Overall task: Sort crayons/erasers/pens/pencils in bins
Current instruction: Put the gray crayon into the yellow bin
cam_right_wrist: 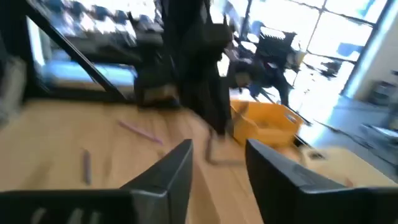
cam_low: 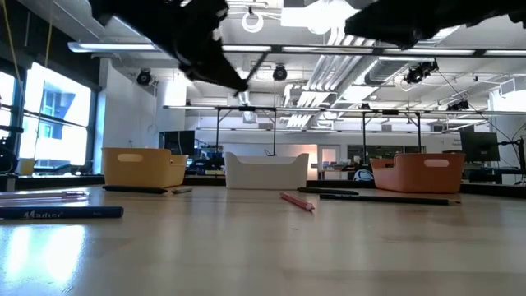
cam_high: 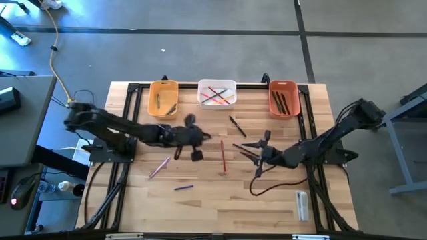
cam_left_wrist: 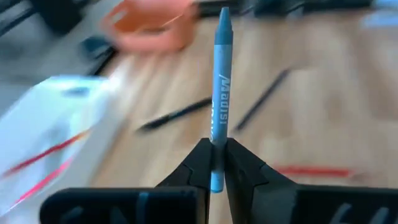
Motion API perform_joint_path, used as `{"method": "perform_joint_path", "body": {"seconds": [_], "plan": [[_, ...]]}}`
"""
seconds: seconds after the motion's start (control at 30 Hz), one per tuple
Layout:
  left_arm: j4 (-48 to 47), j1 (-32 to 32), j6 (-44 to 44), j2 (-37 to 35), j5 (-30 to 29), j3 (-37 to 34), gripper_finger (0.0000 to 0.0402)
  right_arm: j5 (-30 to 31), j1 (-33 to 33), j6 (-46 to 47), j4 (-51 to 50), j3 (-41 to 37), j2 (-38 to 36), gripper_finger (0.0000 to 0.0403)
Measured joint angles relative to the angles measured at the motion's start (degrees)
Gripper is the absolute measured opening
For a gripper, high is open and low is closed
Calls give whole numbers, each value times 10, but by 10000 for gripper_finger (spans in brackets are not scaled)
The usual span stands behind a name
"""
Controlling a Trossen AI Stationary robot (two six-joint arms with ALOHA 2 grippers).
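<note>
My left gripper [cam_left_wrist: 215,168] is shut on a blue crayon [cam_left_wrist: 219,81] and hangs above the table's middle [cam_high: 193,137], in front of the yellow bin [cam_high: 163,99] and the white bin [cam_high: 217,93]. The white bin holds red and yellow pencils, and the red-orange bin [cam_high: 283,98] holds dark pens. My right gripper [cam_right_wrist: 217,162] is open and holds nothing; it is right of centre [cam_high: 257,152], over a dark pencil [cam_high: 245,149]. A black pen [cam_high: 237,125], a red pencil [cam_high: 223,157], a pink pencil [cam_high: 159,168] and a purple crayon [cam_high: 184,188] lie flat on the wood. My left gripper pinches the blue crayon by its blunt end [cam_left_wrist: 216,149] between the two fingertips. The crayon runs on past the fingers in line with them, its pointed tip farthest from the gripper. It is lifted clear of the table.
A whitish eraser [cam_high: 301,203] lies near the table's front right corner. A black frame [cam_high: 133,107] runs around the tabletop. The three bins stand in a row along the far edge. Bare wood shows along the near edge.
</note>
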Motion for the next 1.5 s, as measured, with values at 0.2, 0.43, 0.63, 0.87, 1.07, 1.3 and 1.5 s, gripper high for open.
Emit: {"method": "perform_joint_path", "body": {"seconds": [0.2, 0.43, 0.63, 0.87, 1.07, 1.3, 1.5], "plan": [[-254, 76, -79, -101, -85, 0, 11, 15, -14, 75, -100, 0, 3, 51], [-349, 262, -100, -114, -51, 0, 10, 14, -19, 114, -145, -1, 3, 14], [-348, 395, -61, -51, 23, 18, 10, 13, -19, 115, -146, -1, 3, 4], [-351, 472, -20, 30, 28, 49, 10, 8, -19, 116, -146, -1, 3, 2], [-352, 499, -14, 83, 28, 69, 10, 8, -19, 116, -149, -1, 3, 0], [-338, 518, -4, 123, 41, 72, 16, 3, -19, 116, -149, -1, 3, 0], [-329, 521, -2, 128, 41, 71, 37, -13, -19, 116, -149, -1, 3, 0]]}}
